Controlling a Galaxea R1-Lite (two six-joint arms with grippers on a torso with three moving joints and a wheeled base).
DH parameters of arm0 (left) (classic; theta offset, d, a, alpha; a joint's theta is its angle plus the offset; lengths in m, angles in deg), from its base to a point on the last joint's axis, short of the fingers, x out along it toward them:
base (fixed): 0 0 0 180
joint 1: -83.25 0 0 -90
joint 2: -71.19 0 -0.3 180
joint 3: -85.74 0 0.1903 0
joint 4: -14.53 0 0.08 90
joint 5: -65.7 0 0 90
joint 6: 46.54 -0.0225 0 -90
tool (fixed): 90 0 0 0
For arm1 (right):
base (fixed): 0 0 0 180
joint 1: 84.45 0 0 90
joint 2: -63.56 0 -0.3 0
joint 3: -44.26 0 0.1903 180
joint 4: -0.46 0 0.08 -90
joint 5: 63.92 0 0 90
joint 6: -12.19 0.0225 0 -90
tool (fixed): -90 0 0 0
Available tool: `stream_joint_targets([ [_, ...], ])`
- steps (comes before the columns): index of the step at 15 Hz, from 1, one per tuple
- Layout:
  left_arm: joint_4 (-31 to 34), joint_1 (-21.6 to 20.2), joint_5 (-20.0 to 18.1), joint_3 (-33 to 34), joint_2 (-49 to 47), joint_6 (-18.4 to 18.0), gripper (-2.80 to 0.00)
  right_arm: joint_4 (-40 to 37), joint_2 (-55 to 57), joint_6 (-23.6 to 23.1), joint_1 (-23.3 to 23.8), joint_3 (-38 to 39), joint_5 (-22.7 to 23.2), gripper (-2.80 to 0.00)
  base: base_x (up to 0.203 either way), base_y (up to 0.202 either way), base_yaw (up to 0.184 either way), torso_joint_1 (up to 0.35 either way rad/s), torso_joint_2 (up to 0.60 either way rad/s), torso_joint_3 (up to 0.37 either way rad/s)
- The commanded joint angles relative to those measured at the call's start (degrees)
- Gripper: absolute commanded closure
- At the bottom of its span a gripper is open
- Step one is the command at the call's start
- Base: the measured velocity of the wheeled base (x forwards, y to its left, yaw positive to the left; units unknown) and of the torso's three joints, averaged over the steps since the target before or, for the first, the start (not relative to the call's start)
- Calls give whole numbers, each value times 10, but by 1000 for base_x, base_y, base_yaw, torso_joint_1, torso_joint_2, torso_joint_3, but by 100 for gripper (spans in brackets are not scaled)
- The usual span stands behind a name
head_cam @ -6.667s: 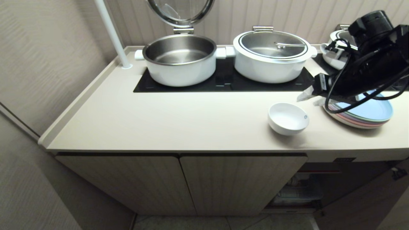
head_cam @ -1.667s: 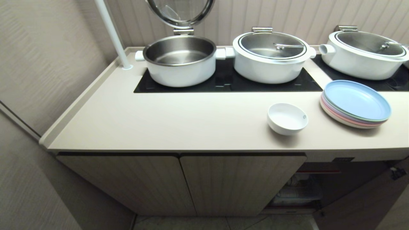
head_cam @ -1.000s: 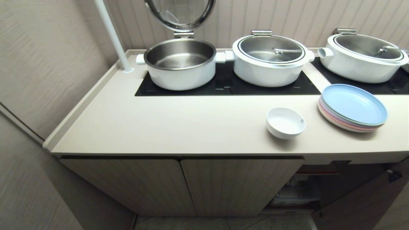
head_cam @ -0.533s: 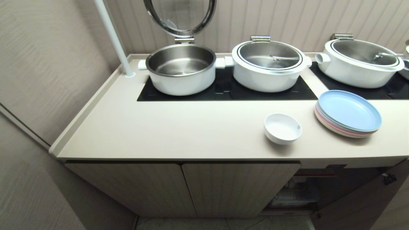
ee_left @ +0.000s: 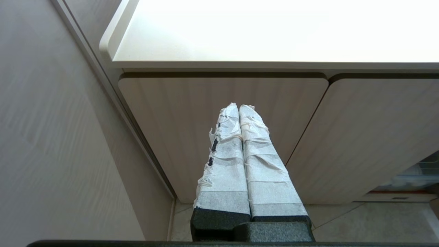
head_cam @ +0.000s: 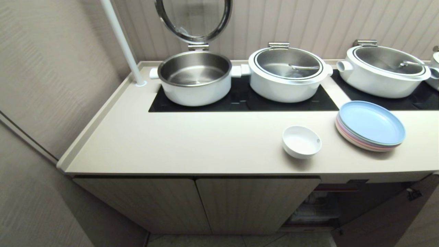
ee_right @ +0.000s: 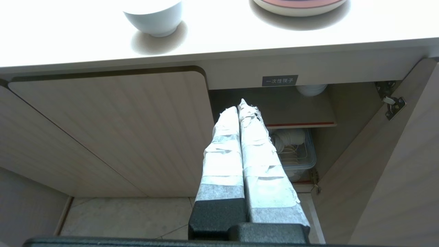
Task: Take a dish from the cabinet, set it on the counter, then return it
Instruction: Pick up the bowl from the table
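Both claws, left & right, pressed together, empty, below counter edge, facing cabinet.

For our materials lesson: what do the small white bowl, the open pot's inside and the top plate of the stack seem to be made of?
Small white round bowl: likely glazed ceramic or melamine; smooth, faintly glossy. Open white pot's inside: brushed steel, by its grey metallic sheen. Pale blue top plate: probably matte plastic; flat pastel colour, thin rim.
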Motion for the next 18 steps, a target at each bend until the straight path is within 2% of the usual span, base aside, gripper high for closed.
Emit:
stream_joint_targets([
  [1, 0, 0, 0, 0, 0, 0, 0, 0, 1, 0, 0, 0, 0, 0, 0, 0, 0, 80, -171, -86],
  [10, 0, 0, 0, 0, 0, 0, 0, 0, 1, 3, 0, 0, 0, 0, 0, 0, 0, 72, -141, -73],
  [18, 0, 0, 0, 0, 0, 0, 0, 0, 1, 1, 0, 0, 1, 0, 0, 0, 0, 0, 0, 0],
])
